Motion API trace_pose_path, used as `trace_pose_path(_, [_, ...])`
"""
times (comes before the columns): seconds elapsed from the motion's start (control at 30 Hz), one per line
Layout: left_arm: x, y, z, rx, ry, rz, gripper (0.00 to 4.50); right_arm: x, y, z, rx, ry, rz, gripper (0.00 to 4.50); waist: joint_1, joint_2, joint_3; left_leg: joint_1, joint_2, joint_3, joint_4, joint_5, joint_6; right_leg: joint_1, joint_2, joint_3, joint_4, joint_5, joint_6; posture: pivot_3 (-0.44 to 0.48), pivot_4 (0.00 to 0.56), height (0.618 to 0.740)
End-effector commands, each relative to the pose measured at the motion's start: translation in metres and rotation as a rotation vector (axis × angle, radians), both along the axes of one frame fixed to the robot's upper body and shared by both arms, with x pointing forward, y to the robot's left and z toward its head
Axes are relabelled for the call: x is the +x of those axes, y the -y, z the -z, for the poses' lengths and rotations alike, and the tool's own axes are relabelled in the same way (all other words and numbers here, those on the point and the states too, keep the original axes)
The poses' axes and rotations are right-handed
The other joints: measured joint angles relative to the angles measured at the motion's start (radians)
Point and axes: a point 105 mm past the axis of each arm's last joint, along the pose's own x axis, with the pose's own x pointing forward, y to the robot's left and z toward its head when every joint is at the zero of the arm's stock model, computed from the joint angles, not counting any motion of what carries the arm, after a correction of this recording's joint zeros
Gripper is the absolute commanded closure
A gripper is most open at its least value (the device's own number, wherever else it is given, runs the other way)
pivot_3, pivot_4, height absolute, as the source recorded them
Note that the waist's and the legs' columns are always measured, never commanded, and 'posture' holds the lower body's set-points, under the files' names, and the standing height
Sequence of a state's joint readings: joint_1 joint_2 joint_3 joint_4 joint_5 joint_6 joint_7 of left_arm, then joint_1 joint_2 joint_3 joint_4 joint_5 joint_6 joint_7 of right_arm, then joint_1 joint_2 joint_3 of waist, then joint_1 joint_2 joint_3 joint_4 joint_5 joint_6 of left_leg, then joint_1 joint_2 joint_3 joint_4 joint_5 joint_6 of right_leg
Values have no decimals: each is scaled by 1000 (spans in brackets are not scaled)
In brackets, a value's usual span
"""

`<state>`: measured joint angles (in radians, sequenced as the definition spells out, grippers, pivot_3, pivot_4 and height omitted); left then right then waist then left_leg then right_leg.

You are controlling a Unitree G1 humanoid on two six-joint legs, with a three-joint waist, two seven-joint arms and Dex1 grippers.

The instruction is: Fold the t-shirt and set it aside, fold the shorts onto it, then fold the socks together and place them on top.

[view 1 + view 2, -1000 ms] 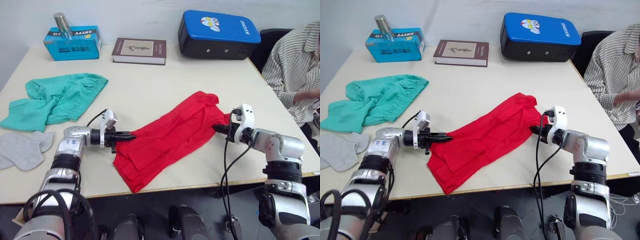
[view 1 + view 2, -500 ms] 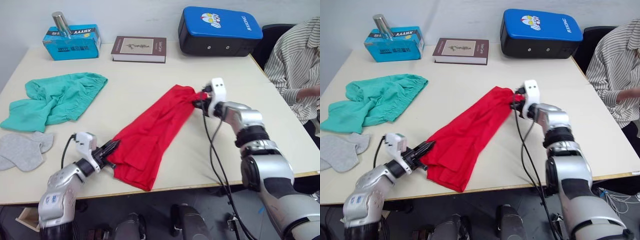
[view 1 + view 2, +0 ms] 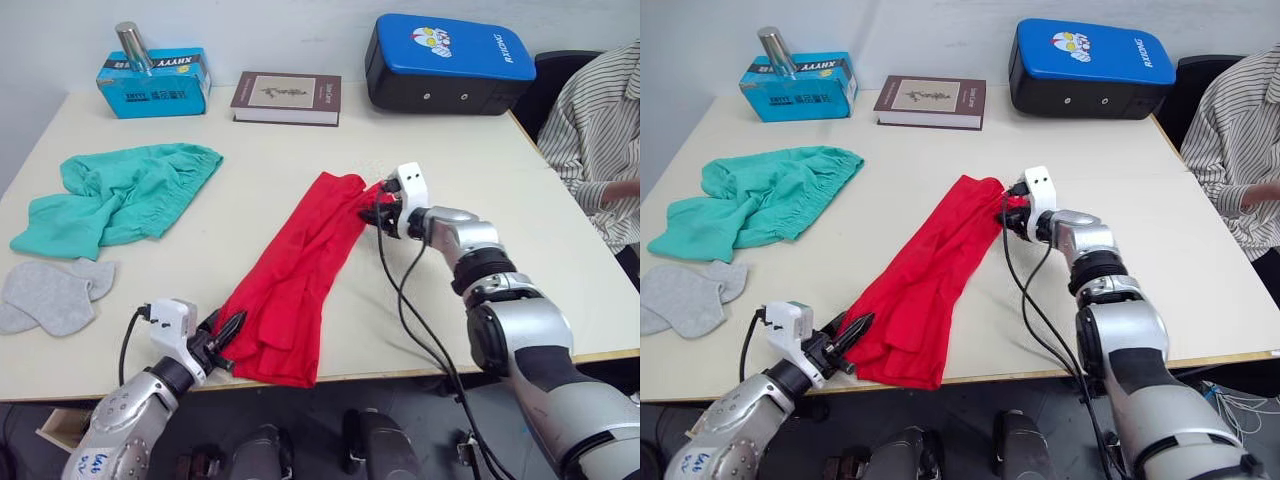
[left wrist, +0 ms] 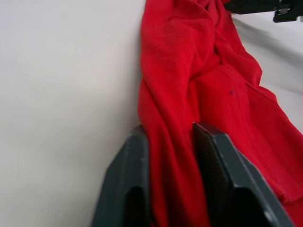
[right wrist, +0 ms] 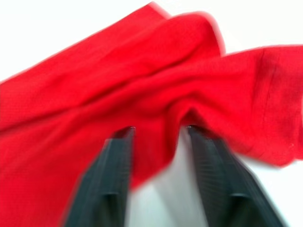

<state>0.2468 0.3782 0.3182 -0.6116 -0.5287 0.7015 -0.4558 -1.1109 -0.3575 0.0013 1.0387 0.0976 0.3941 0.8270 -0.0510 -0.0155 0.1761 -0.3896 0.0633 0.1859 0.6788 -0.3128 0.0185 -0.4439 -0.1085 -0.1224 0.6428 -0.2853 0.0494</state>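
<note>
A cream table point(image 3: 300, 140) holds three garments. At one o'clock, far edge, a blue-topped black case point(image 3: 450, 62) reads "RXIONG" beside a cartoon face. At eleven o'clock lies a brown book point(image 3: 286, 97), its title too small to read; farther toward ten, a turquoise box point(image 3: 154, 82) printed "XHYYY" carries a metal can point(image 3: 131, 46) on top. The t-shirt point(image 3: 295, 275), bright red, is bunched into a long diagonal strip across the table's middle. The left gripper point(image 3: 852, 335) opens around its near end at seven o'clock, cloth between the fingers. The right gripper point(image 3: 377, 210) opens at its far end near centre. The shorts point(image 3: 115, 195), teal and crumpled, lie at nine o'clock; the socks point(image 3: 55, 295), grey, just nearer. A person's striped sleeve point(image 3: 600, 130) shows at three o'clock.
</note>
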Motion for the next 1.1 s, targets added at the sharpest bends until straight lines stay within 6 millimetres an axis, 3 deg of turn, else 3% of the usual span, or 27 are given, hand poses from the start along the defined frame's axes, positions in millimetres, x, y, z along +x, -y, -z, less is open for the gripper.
trace_pose_path(0.03, [-6,-32,-11,56,-64,117,1772,-34,18,-10,0,-83,-189,1135,2,1,0,0,0,-1,0,0,0,0,0,0,0,0,0,0,150,740])
trace_pose_path(0.13, [-1,-50,-25,54,-86,172,807,-67,20,-12,10,-146,-300,102,8,4,2,0,0,-2,0,-1,-1,-1,-1,-2,0,-1,-2,0,150,740])
trace_pose_path(0.23, [19,-58,-48,-9,-99,231,30,-117,9,-6,65,-279,-428,0,8,4,2,0,0,-2,-1,-2,-2,-1,-2,-4,0,-1,-2,0,150,740])
trace_pose_path(0.3, [38,-57,-60,-52,-112,253,30,-151,-2,4,85,-359,-502,0,17,4,2,0,1,-4,-2,-2,-3,-1,-2,-6,0,-2,-3,0,150,740])
trace_pose_path(0.37, [61,-48,-64,-71,-118,265,30,-170,-13,17,97,-410,-506,0,24,4,2,0,0,-5,-3,-1,-4,-1,-2,-8,0,-2,-4,0,150,740])
trace_pose_path(0.57, [125,-11,-55,-72,-160,306,30,-201,-41,42,105,-493,-486,0,23,0,0,-1,-2,-5,-3,-1,-4,0,-1,-9,1,-2,-4,0,150,740])
trace_pose_path(0.8, [149,14,-29,-17,-301,418,30,-210,-65,57,148,-596,-462,0,17,-4,-1,0,3,-3,-1,0,-7,-1,12,-9,1,-3,-5,0,150,740])
trace_pose_path(0.9, [152,24,-31,-36,-311,477,597,-209,-78,58,183,-628,-455,0,17,-7,-3,2,4,-3,-1,1,-9,0,12,-7,3,-4,-7,0,150,740])
trace_pose_path(1.1, [154,35,-34,-65,-316,534,2447,-214,-108,62,203,-671,-490,0,14,-8,-4,2,5,-4,-1,1,-10,-1,11,-6,4,-5,-9,0,150,740])
